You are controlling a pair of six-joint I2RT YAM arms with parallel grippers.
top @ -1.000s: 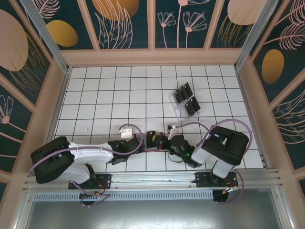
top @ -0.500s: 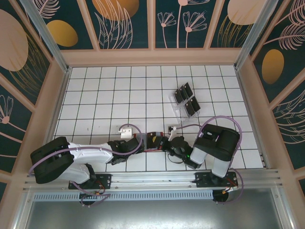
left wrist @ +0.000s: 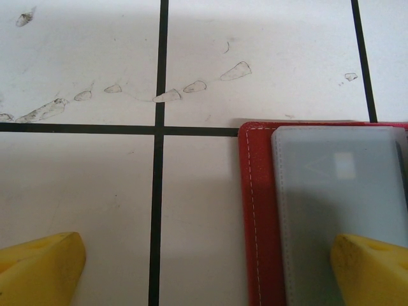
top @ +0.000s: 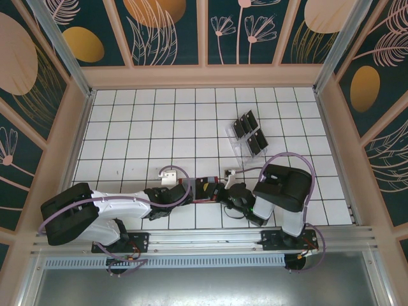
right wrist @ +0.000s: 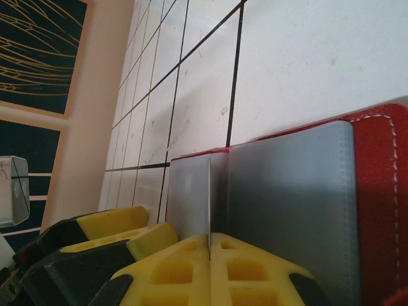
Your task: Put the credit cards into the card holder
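Observation:
The card holder (top: 205, 189), a red wallet, lies open on the tiles between my two grippers. In the left wrist view its red edge (left wrist: 256, 210) and a grey-blue pocket (left wrist: 331, 185) show. My left gripper (left wrist: 204, 274) is open, and its right fingertip (left wrist: 373, 268) rests on that pocket. My right gripper (right wrist: 210, 237) is shut on one thin credit card (right wrist: 209, 194), seen edge-on and standing between the wallet's grey pockets (right wrist: 287, 204). Several more black credit cards (top: 250, 132) stand in the clear tray.
The clear plastic slotted tray (top: 236, 145) sits right of centre, beyond the wallet. The left gripper's yellow fingers (right wrist: 115, 223) lie close to the left of my right gripper. Wooden walls ring the tiled floor (top: 127, 127).
The right arm's elbow has swung left and its gripper has stayed in place over the wallet. The left arm has stayed put.

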